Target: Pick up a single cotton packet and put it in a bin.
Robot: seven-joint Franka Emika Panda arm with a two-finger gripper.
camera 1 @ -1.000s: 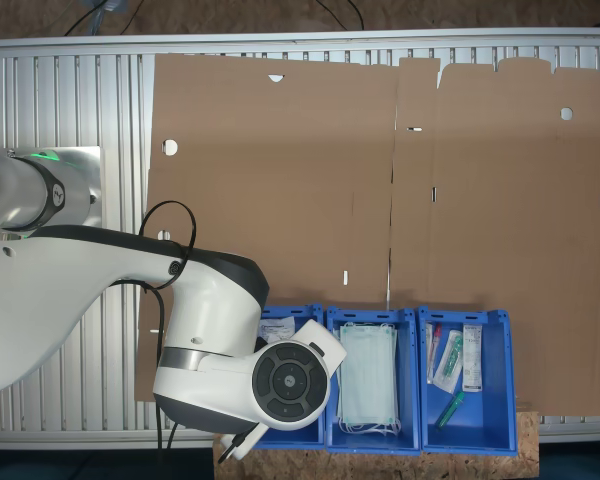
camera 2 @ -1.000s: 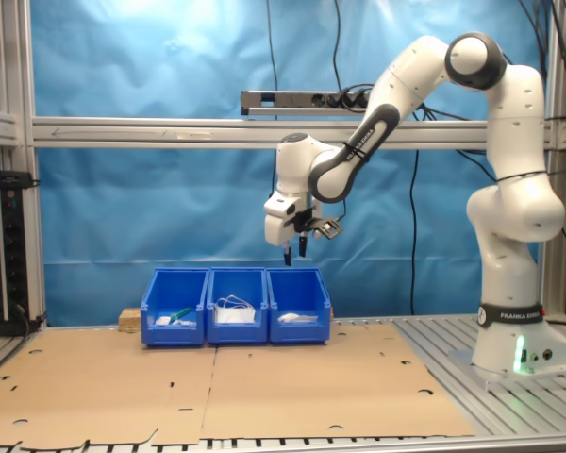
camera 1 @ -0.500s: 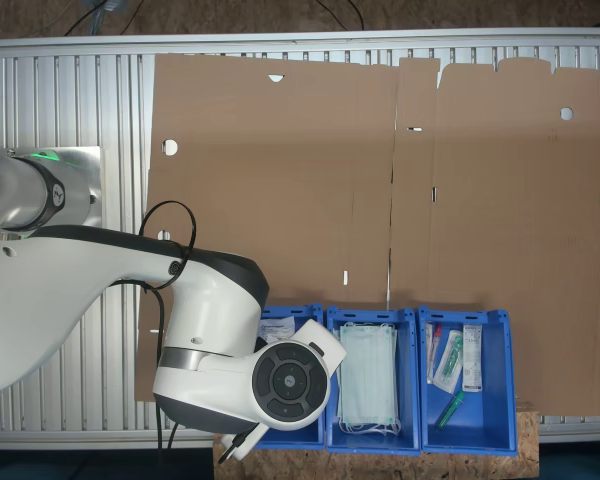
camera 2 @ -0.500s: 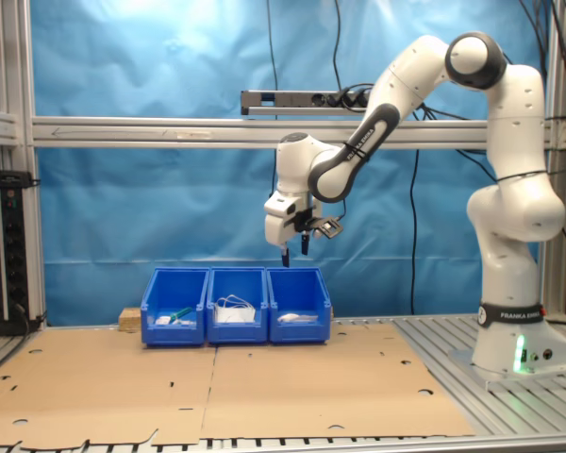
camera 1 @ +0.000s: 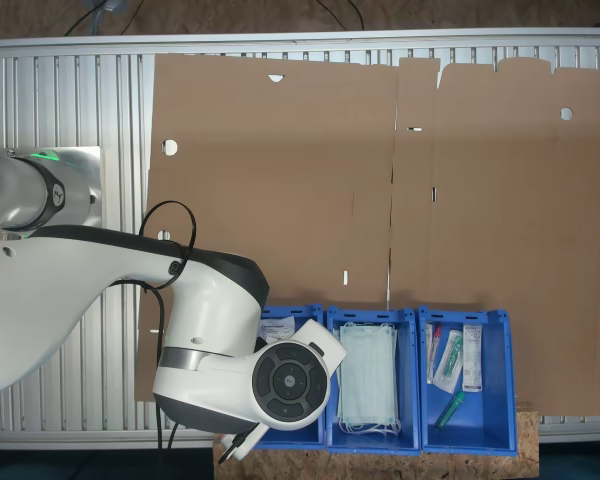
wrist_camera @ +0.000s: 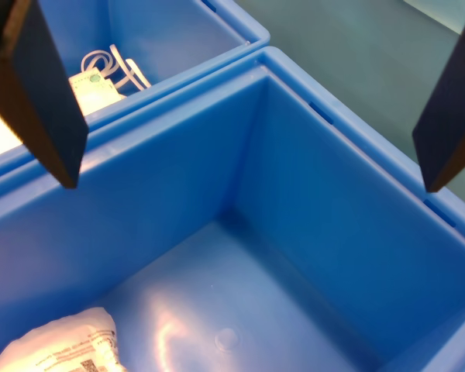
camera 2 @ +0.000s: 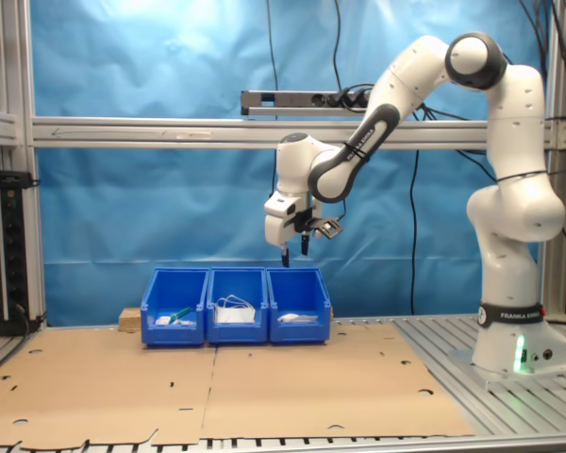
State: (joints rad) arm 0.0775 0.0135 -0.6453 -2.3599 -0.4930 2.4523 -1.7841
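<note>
Hovering above the bin (camera 2: 299, 304), the end effector (camera 2: 293, 251) has its fingers (wrist_camera: 39, 93) spread wide with nothing between them. Inside this bin (wrist_camera: 294, 232), the cotton packet (wrist_camera: 58, 345) lies on the floor.

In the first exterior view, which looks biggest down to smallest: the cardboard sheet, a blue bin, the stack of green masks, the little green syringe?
1. Cardboard sheet, by far the largest.
2. Blue bin; the three look alike in size.
3. Green masks, nearly filling the middle bin's floor.
4. Green syringe, the smallest.
</note>
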